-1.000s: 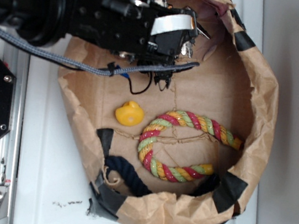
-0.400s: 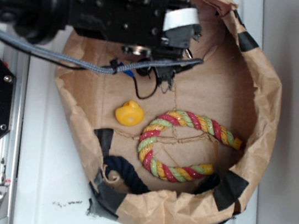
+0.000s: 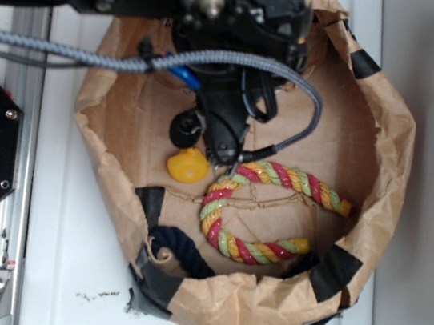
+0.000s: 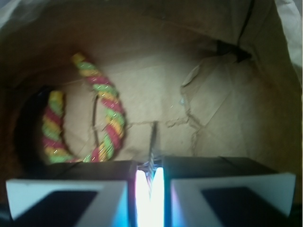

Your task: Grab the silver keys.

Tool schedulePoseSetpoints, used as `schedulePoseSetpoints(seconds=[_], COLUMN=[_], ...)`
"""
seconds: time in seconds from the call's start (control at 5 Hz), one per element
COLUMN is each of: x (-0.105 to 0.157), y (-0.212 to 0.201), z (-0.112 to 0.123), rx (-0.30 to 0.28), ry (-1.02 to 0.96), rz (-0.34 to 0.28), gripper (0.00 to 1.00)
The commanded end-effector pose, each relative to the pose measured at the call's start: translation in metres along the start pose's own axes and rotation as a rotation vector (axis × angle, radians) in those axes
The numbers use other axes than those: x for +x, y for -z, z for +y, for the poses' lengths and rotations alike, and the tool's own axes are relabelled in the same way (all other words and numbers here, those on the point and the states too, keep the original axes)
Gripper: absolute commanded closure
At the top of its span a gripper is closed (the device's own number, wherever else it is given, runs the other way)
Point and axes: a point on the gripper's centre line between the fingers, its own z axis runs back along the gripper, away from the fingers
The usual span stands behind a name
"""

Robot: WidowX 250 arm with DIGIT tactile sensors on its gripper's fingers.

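Keys of shiny silver metal (image 4: 151,149) were seen as a thin sliver pinched between the white pads (image 4: 71,198) of the black gripper (image 4: 150,182), which was almost closed on them. Their long axis was pointed away from the gripper, down toward the floor of the crumpled brown paper bag (image 3: 377,177). In the exterior view the keys were hidden by the arm. The gripper was held over the bag floor, near the small yellow duck (image 3: 187,166) and the red, yellow and green twisted rope ring (image 3: 262,213).

Silver keys (image 4: 151,156) mostly hidden, seemingly between fingers (image 4: 113,189)
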Motion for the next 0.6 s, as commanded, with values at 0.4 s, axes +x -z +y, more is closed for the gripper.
schedulePoseSetpoints(seconds=[0.4], x=[0.0207], y=[0.0063], z=[-0.0132], rx=[0.083], ry=[0.097], rz=[-0.038], gripper=[1.00])
